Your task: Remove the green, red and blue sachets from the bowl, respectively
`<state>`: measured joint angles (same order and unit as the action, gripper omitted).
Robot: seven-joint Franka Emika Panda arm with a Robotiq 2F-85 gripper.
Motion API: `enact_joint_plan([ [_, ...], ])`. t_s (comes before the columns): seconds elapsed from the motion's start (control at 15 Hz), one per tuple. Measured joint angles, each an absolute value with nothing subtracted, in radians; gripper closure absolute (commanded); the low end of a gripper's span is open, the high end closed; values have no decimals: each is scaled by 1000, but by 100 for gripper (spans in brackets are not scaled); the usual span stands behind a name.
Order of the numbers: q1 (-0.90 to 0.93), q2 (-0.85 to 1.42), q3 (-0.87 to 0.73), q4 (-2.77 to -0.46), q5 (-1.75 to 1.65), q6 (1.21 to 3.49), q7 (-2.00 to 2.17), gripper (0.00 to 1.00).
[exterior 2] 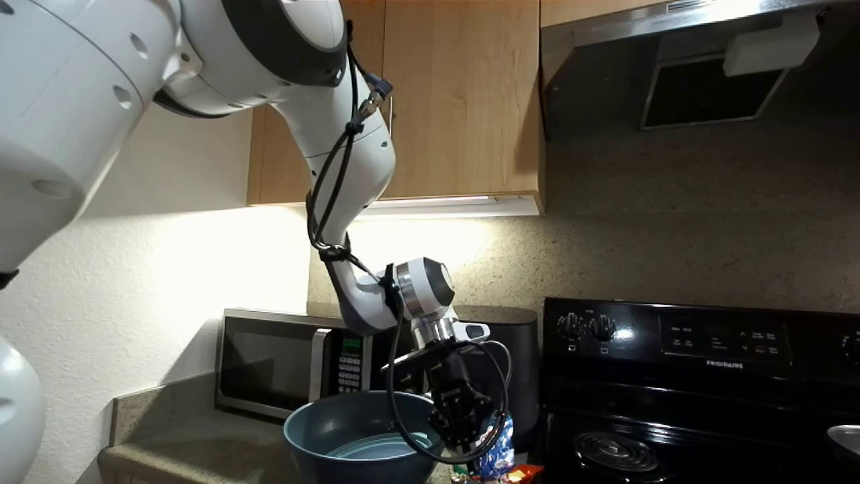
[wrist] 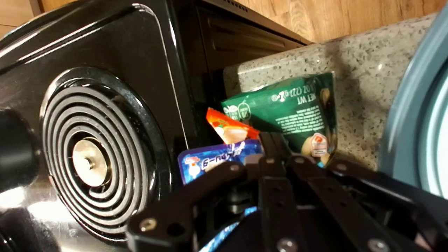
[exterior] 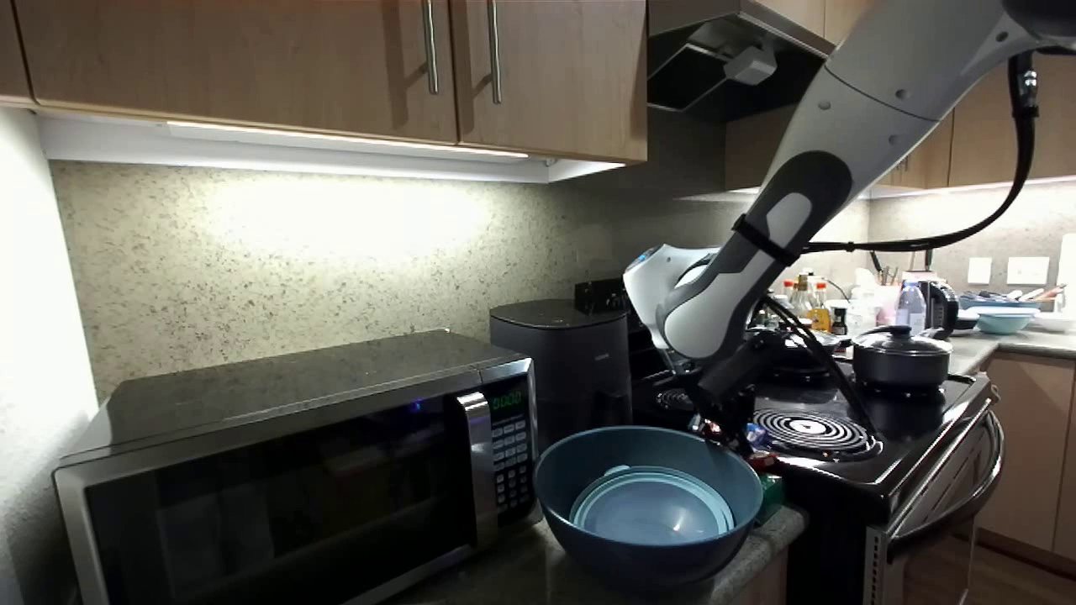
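Gripper (wrist: pixel 274 138), jaws together, points down at a slant by the blue sachet (wrist: pixel 217 159), arm (exterior 2: pixel 366 151) bent above

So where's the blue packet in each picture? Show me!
In an exterior view: low, right of centre, the blue packet.
In an exterior view: bottom, right of centre, the blue packet.
In the wrist view: just below the middle, the blue packet.
Landmark in all three: the big blue bowl, cut off at the wrist view's right edge.
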<state>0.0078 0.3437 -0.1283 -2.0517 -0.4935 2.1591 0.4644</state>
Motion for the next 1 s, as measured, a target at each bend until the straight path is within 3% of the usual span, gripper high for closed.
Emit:
enact_joint_plan([
  [0.07,7,348,-129,-2045,-477,2165,464,74],
  [0.13,7,351,-130,-2039,-466,2170,464,73],
  [0.27,7,359,-132,-2027,-456,2171,464,62],
  [0.87,8,365,-153,-1991,-456,2170,465,4],
  [1.0,22,360,-154,-1989,-461,2168,484,0],
])
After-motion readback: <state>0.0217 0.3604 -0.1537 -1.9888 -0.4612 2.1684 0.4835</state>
